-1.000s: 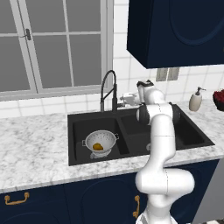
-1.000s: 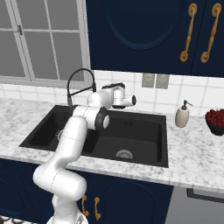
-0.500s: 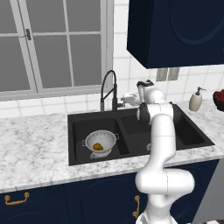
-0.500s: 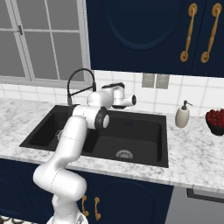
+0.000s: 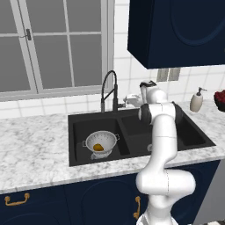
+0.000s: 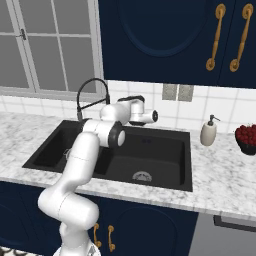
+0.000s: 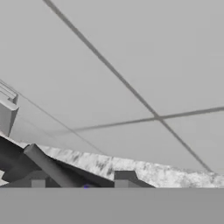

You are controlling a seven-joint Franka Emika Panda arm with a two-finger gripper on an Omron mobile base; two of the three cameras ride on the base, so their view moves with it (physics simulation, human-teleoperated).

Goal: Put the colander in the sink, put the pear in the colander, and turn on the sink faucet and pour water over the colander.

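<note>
My tool [image 5: 130,100] sits mid-frame by the tall black gooseneck faucet [image 5: 108,90]; I can't tell its opening. The golden-brown pear [image 5: 99,147] lies in the white perforated colander [image 5: 100,143], lower left in the black sink [image 5: 184,134]. Risk: I slip past the lever, no water flows.
</note>
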